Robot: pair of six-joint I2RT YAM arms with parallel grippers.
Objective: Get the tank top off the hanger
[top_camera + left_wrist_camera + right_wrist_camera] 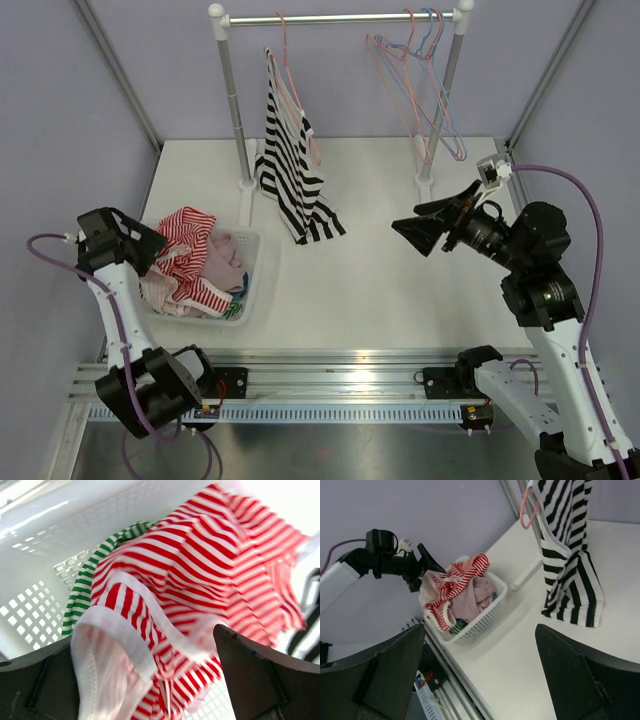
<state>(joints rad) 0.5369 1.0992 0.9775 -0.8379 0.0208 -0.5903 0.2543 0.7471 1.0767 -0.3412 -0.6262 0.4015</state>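
Tank top [290,170]: black-and-white stripes, on pink hanger [313,150], hem touching table [400,290] | Left pincer [150,240]: jaws apart over basket [262,270] | Right pincer [410,225]: apart, empty, facing tank top | Risk: if you pull with a strap snagged, the hanger may come off the rail [340,18].

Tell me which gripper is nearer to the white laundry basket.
Left. The left gripper hangs open right over the basket, above the red-striped clothes; the right gripper is far across the table.
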